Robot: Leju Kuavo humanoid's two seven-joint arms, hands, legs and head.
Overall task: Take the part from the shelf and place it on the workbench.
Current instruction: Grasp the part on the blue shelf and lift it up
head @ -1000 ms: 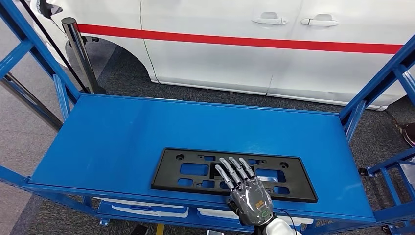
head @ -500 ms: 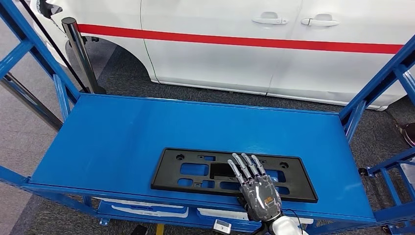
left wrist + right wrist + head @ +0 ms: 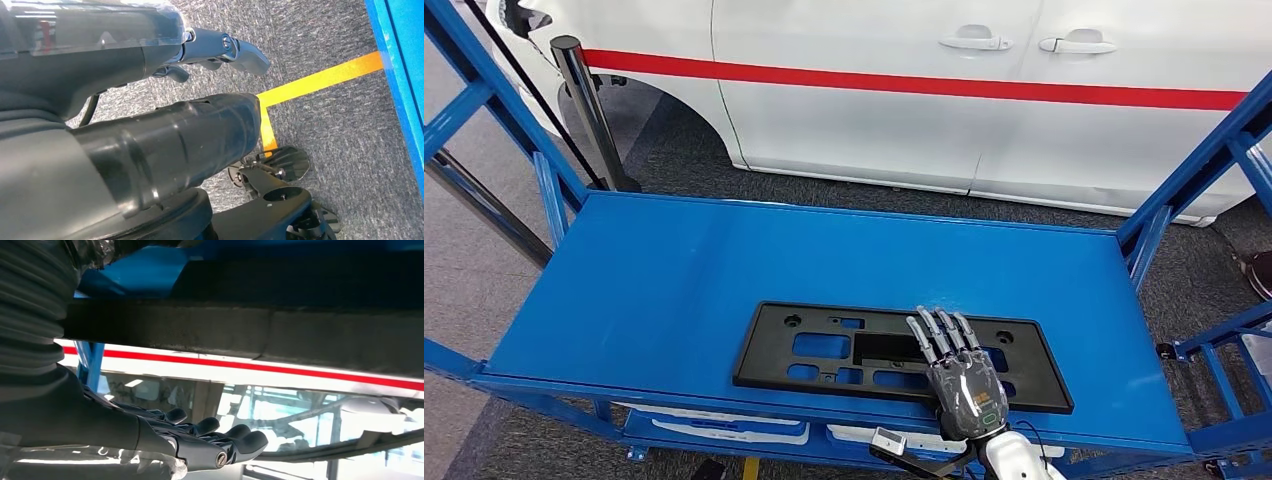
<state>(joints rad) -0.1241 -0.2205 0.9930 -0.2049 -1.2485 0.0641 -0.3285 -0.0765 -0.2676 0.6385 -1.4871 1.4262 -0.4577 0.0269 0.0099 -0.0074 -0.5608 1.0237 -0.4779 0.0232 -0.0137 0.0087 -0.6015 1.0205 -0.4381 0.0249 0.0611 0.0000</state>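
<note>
A flat black frame-shaped part (image 3: 769, 350) with several cut-outs lies near the front edge of the blue shelf (image 3: 674, 270). My right hand (image 3: 964, 385) is over the part's right half with its fingers stretched out straight, holding nothing. In the right wrist view the fingers (image 3: 200, 440) lie extended a little apart from a dark edge (image 3: 250, 335), which is either the part's or the shelf's. My left hand (image 3: 215, 47) hangs over the grey carpet with nothing in it.
A white car with a red stripe (image 3: 924, 100) stands close behind the shelf. Blue uprights (image 3: 1194, 170) frame both shelf ends, and a black post (image 3: 589, 110) stands at the back left. White items (image 3: 724, 425) lie on the lower level. Yellow tape (image 3: 320, 80) marks the floor.
My right hand has slid to the right along the part's near side and a little further over it. The part has not moved.
</note>
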